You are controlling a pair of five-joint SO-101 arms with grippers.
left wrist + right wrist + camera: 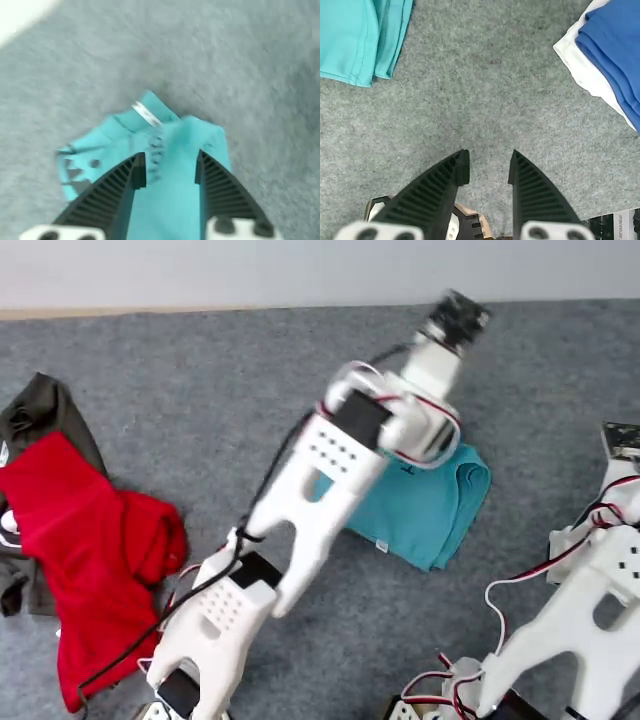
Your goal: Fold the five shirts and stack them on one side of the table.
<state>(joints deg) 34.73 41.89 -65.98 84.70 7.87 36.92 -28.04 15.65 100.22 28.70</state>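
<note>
Desk (200, 360), grey all over, carries a crumpled red shirt (80, 540) heaped over a dark shirt (40, 410) at one side. A folded teal shirt (420, 505) lies near the middle, partly under the outstretched left arm (300, 510). A blue shirt (615, 45) lies folded on a white shirt (580, 65) near the right gripper (487, 160), whose fingers are spread above bare desk, while the left gripper (170, 162) hangs over the teal shirt with fingers spread apart.
</note>
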